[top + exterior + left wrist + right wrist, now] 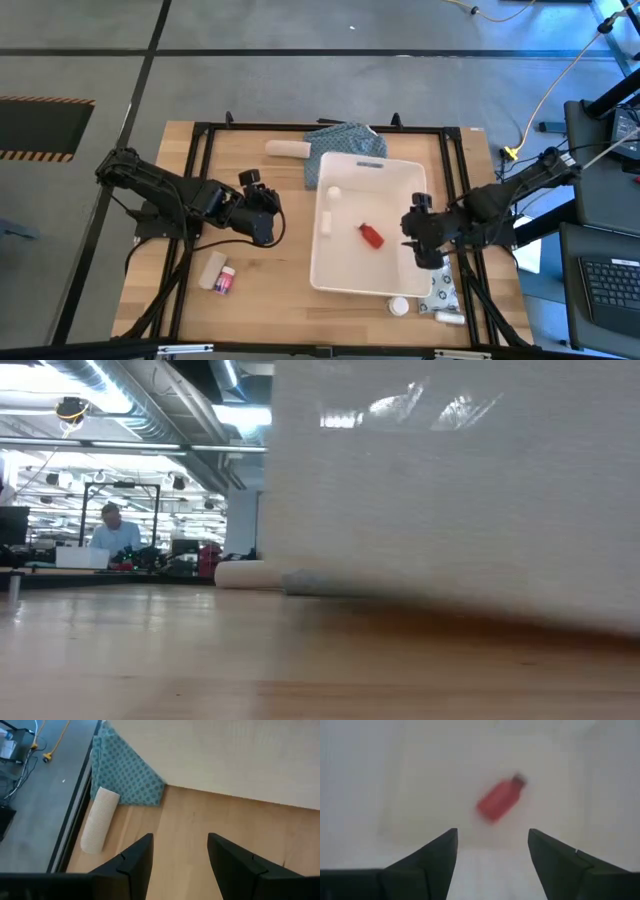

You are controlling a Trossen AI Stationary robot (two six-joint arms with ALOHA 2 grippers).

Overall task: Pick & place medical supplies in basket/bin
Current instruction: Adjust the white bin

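The white bin [400, 175] stands mid-table. A red bottle [372, 236] lies on its floor, with two small white items [334, 190] [326, 222] near its left wall. My right gripper [414, 236] hangs open over the bin's right rim. In the right wrist view it [492, 832] has nothing between its fingers and the red bottle [499, 800] lies beyond them. My left gripper [268, 212] hovers open over bare table left of the bin, empty in the left wrist view [180, 840]. A cream roll [100, 820] lies at the far edge.
A blue-green cloth [345, 140] lies partly under the bin's far side. A pink-labelled bottle [224, 281] and a white item [211, 270] lie near left. A white bottle [399, 306], a patterned pouch [440, 292] and a tube [450, 318] lie near right. A person [112, 530] sits far behind.
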